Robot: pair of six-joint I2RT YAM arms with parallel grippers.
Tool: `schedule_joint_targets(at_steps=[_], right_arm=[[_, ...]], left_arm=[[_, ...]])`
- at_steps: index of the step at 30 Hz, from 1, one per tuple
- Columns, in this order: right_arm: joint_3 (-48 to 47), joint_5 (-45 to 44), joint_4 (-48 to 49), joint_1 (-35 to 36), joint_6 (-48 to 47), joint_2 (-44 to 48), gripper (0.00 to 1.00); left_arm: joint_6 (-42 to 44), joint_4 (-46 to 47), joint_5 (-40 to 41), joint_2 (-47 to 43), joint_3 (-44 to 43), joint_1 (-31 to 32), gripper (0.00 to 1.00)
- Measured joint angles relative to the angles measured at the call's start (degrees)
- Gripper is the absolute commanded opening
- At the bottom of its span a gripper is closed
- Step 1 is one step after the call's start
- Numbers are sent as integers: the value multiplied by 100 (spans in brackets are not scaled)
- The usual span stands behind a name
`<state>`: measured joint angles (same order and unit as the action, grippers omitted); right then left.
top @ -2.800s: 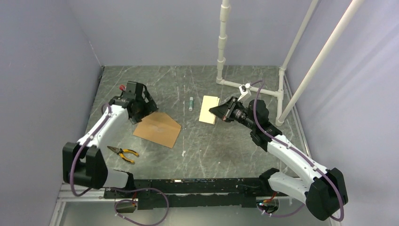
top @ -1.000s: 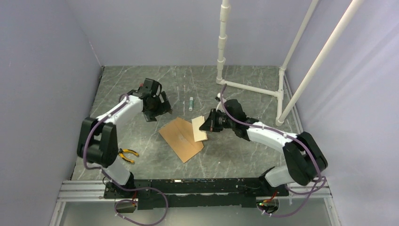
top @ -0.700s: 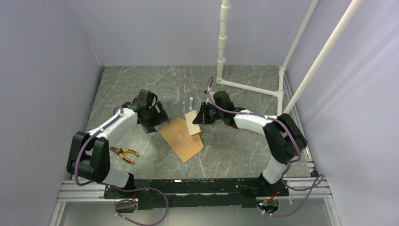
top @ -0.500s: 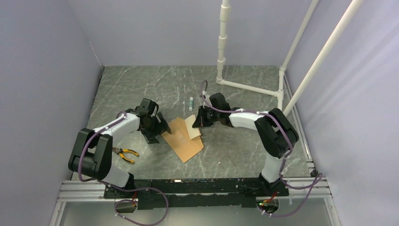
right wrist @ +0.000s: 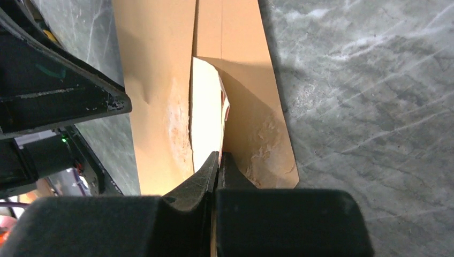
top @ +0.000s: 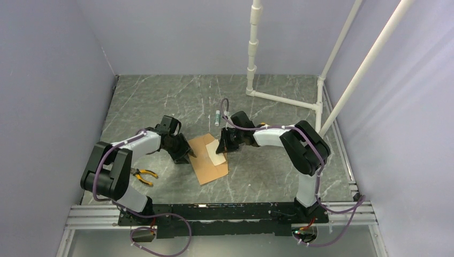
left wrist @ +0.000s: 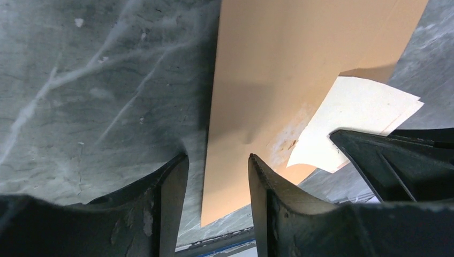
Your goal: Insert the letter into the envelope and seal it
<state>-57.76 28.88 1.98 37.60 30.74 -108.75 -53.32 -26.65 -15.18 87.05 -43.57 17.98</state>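
- The letter (right wrist: 206,123) is clamped edge-on between the right gripper's (right wrist: 217,160) closed fingers. Its far end is slipped under a brown layer of the envelope (right wrist: 155,80), just ahead of the fingertips.
- The envelope lies flat on the table (top: 160,96). Its long edge runs into the gap of the left gripper (left wrist: 217,166), whose fingers stand apart.
- Pliers (top: 140,174) lie well apart on the left gripper's outer side.
- A glue stick (top: 217,117) lies near, beyond the right gripper.

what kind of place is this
Most likely a robotics lab cell: plain walls boxing in a stone-pattern table, a white pipe frame, and the left arm and right arm mounted on a rail.
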Motion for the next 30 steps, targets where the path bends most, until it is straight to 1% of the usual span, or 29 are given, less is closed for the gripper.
schedule_joint_targets(at_steps=[7, 15, 16, 19, 22, 24, 30], right_arm=[[-28, -2, -9, 57, 656, -90, 0], [-286, 79, 26, 341, 887, -363, 0], [-302, 74, 22, 358, 887, -367, 1], [-315, 42, -11, 367, 883, -367, 17], [-365, -33, -125, 380, 859, -330, 30], [-382, -184, -262, 389, 815, -238, 34], [-385, -726, -715, 422, 682, 13, 35]], left_arm=[[-70, 334, -264, 26, 138, 9, 47], [-101, 501, -411, 55, 212, 28, 43], [-101, 498, -411, 57, 212, 28, 43], [-98, 485, -389, 57, 212, 28, 43], [-96, 466, -341, 55, 210, 42, 44], [-87, 452, -306, 55, 197, 59, 44], [-50, 433, -249, 55, 181, 87, 44]])
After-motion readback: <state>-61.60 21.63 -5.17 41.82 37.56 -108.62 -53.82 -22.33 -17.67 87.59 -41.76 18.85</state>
